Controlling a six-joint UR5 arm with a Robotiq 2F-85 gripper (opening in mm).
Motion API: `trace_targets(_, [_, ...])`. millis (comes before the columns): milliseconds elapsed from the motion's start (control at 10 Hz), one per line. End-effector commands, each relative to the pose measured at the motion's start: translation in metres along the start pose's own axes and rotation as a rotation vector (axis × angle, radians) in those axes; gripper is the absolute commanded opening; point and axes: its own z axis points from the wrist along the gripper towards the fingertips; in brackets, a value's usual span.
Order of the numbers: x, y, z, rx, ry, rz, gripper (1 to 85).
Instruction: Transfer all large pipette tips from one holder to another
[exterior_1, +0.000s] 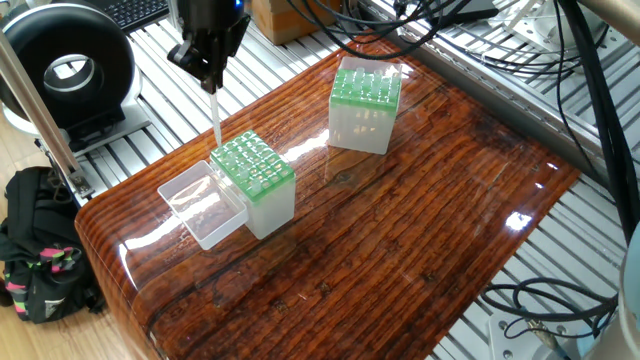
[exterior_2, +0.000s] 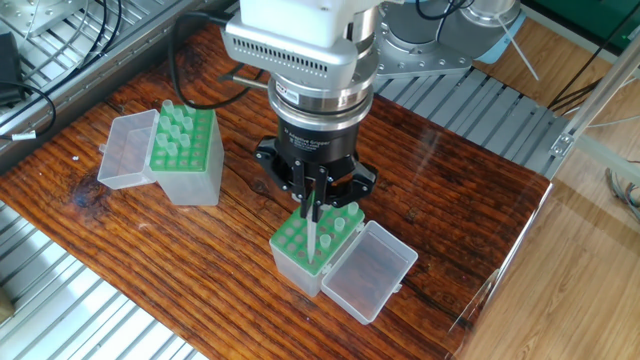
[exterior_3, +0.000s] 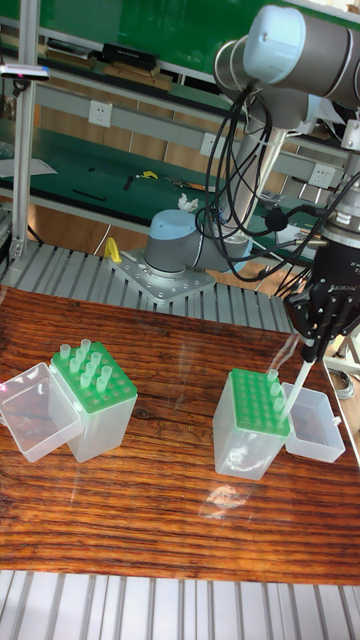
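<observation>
Robotics lab bench, plainly. Glossy wooden tabletop (exterior_1: 400, 230) bolted over slotted aluminium framing (exterior_1: 170, 100). Behind the tabletop, a grey arm base (exterior_3: 170, 245) trailing black cables (exterior_1: 420, 20), then workbenches with green mats (exterior_3: 120, 150) and wall sockets (exterior_3: 99, 111). Beside the tabletop, a keyboard (exterior_1: 140, 12) and a black ring light (exterior_1: 65, 68). On the tabletop, green-topped tip racks (exterior_2: 185, 150) with clear lids.
</observation>
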Motion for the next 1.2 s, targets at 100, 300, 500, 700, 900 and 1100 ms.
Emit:
trace_targets(100, [-0.0006,0.0027,0.0027,-0.013,-0.002,-0.015,6.3])
trace_targets(300, [-0.0011,0.0038,0.0029,-0.017,-0.004,-0.027,12.7])
trace_targets(500, [-0.0031,0.0047,0.0027,-0.021,-0.011,-0.044,20.3])
trace_targets(700, [-0.0042,0.0067,0.0027,-0.029,-0.014,-0.064,31.3])
trace_targets(900, [-0.0046,0.0077,0.0028,-0.033,-0.016,-0.077,38.7])
trace_targets(1100, [-0.0065,0.0094,0.0026,-0.04,-0.024,-0.089,47.0])
